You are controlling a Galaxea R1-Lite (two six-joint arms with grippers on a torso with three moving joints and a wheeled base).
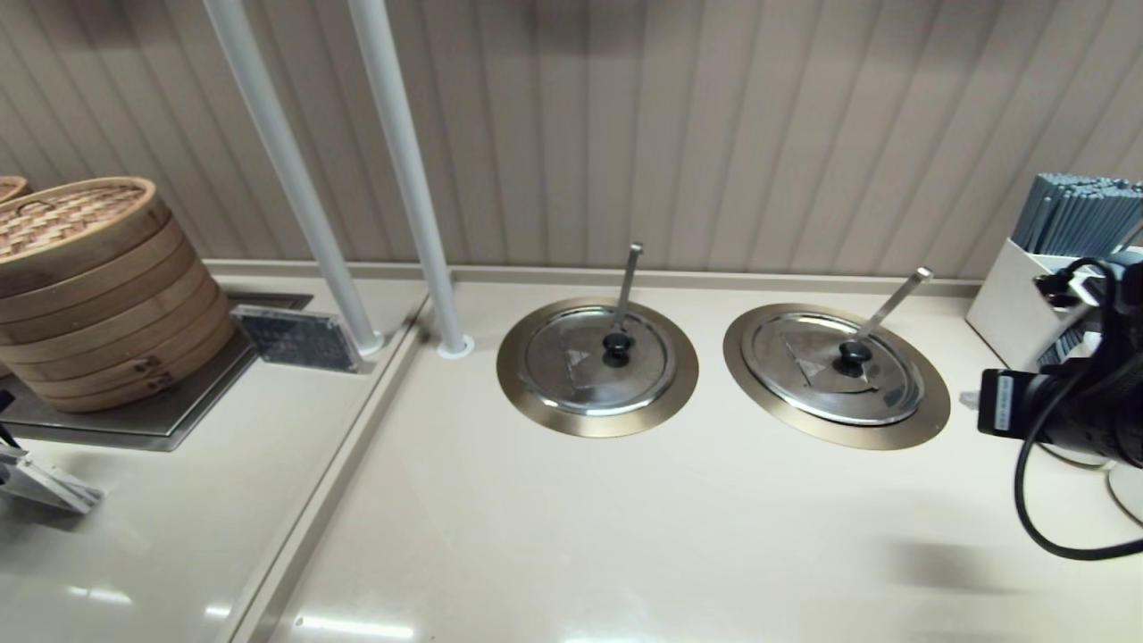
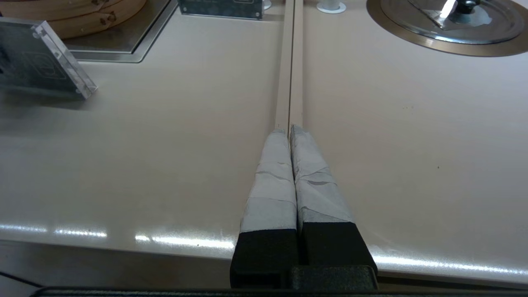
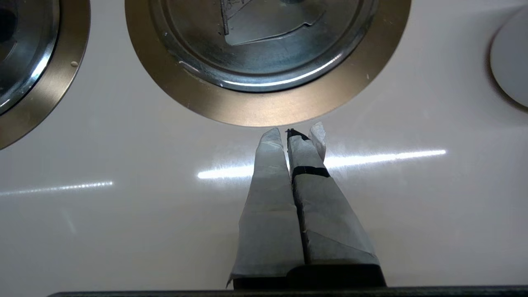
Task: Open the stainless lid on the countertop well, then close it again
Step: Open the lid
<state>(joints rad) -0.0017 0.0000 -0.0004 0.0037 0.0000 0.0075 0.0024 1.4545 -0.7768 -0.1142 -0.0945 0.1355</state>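
Right gripper (image 3: 291,134): taped fingers pressed together, nothing between them, tips hanging just short of the bronze rim of the countertop well (image 3: 264,108). In the head view only the wrist housing and a bit of taped fingertip show, at the right edge of the frame, so the fingers are checkable mainly from the wrist view.

Left gripper (image 2: 289,130): jaws also closed on nothing, parked over the counter seam (image 2: 291,62), well apart from the target.

The stainless lid (image 1: 835,366) sits flat in its well right of centre in the head view, black knob (image 1: 851,354) in the middle, slanted ladle handle (image 1: 893,302) sticking out behind it towards upper right. Lid is seated, so the opening step is not started, by my read.

Risks from here:
- Jaws have to spread before reaching the knob. If they go in as they stand, the tips push the knob or skate over the polished steel and scuff or shift the lid.
- Knob is small and the lid is slick. An off-centre pinch probably lets the lid tilt and slip on lift, clanging on the rim.
- The ladle handle pokes out through the lid's notch. Lifting straight up or swinging towards it likely snags the lid.
- The twin lid (image 1: 596,357) with the near-vertical ladle handle (image 1: 628,281) sits just beside, centre frame. Drifting left picks the wrong well.
- The white holder (image 1: 1005,304) and the arm's own loose cable (image 1: 1027,500) crowd the right edge, an elbow swing could catch them.
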